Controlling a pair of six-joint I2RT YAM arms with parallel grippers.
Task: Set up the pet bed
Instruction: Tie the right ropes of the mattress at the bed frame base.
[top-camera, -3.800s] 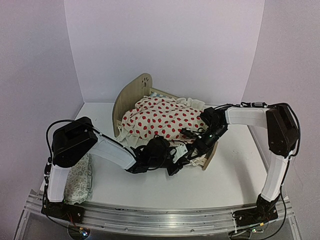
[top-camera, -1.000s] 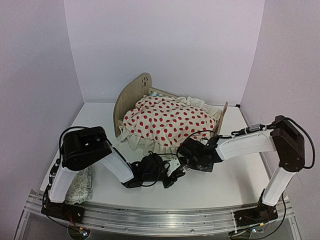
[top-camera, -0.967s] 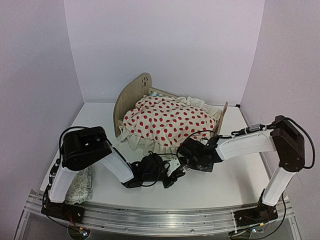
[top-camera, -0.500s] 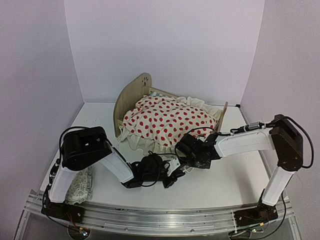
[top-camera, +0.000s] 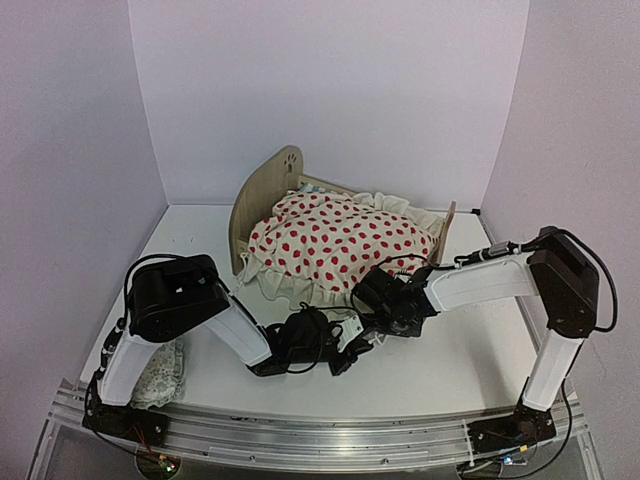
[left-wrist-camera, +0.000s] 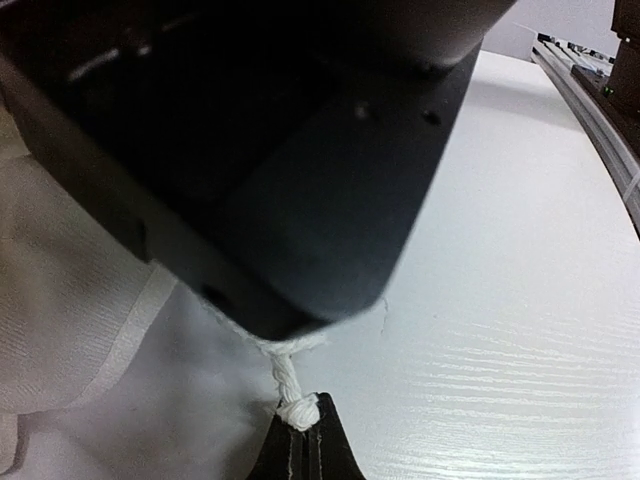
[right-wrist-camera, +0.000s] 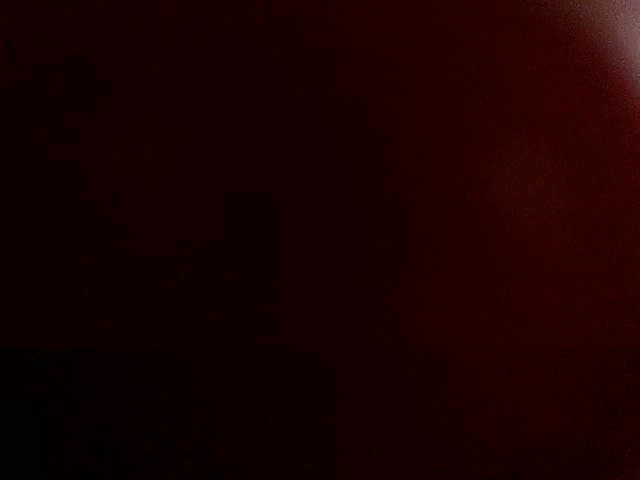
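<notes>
Seen from above, the right gripper (top-camera: 378, 312) has come down in front of the cream ruffled red-dotted blanket (top-camera: 340, 240). The blanket covers the light plywood pet bed (top-camera: 262, 192), just beyond both jaws. In the left wrist view, the left gripper (left-wrist-camera: 305, 430) is pinched tight on the knotted end of a twisted white cord. The right wrist view is dark, so I cannot tell how its jaws stand.

- My right wrist feed is basically black all over, with a deep reddish tint to it.
- There's just a small pale glow (right-wrist-camera: 628, 22) in the top right corner.
- Way too dark for me to make out any shapes.
</notes>
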